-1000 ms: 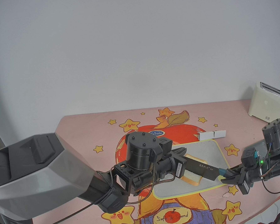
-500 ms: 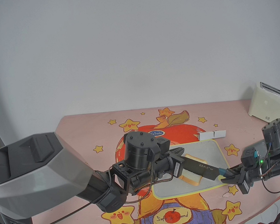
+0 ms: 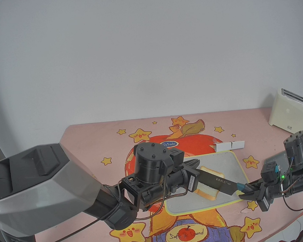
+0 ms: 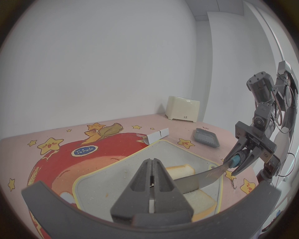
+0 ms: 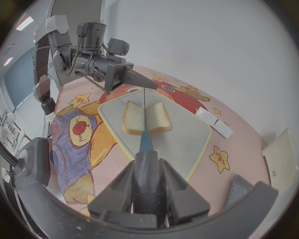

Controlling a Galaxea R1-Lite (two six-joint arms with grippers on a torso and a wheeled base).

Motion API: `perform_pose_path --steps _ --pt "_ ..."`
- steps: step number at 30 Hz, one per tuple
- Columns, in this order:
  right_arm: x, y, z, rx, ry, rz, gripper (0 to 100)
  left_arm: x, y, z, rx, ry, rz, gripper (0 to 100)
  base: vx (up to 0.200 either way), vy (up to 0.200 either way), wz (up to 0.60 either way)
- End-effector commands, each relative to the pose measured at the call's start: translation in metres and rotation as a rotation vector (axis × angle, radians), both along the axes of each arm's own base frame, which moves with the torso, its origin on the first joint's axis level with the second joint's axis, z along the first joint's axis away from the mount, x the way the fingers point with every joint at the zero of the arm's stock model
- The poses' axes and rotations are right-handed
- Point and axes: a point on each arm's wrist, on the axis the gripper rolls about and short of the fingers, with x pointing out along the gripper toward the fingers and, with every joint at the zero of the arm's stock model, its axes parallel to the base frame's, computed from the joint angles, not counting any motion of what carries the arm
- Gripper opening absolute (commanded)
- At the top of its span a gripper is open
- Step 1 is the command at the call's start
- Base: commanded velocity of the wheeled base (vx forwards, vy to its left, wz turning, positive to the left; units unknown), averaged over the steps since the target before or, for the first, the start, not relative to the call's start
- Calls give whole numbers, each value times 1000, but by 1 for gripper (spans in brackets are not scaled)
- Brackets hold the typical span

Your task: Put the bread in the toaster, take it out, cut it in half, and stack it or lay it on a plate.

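Observation:
A slice of white bread point(image 3: 207, 190) lies on the grey, yellow-rimmed cutting board point(image 3: 229, 162). The knife point(image 3: 219, 184) rests edge-down across the middle of the bread point(image 5: 134, 119), splitting it into two halves. My right gripper point(image 3: 248, 189) is shut on the knife's blue handle point(image 5: 145, 145) at the board's right edge. My left gripper point(image 3: 196, 163) is shut with nothing in it, just beyond the bread's far side near the knife tip; its fingers point(image 4: 152, 169) point at the bread point(image 4: 181, 171). The cream toaster point(image 3: 290, 111) stands at the far right corner.
A dark grey plate point(image 4: 205, 137) lies on the pink table between the board and the toaster point(image 4: 182, 109). A small white box point(image 3: 229, 145) sits just behind the board. The table's front edge runs close under my right arm.
My left gripper has drawn back a little to the left. My right arm has sunk slightly with the knife still across the bread.

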Motion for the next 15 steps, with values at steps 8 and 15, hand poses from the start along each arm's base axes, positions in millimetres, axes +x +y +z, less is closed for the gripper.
perform_pose_path --steps 8,15 --pt "1 0 1 -1 1 2 0 -1 -2 14 -74 -70 -8 0 0 0 0" --pt "2 1 2 1 -4 2 0 -2 -5 4 -68 -68 -19 0 0 0 0"
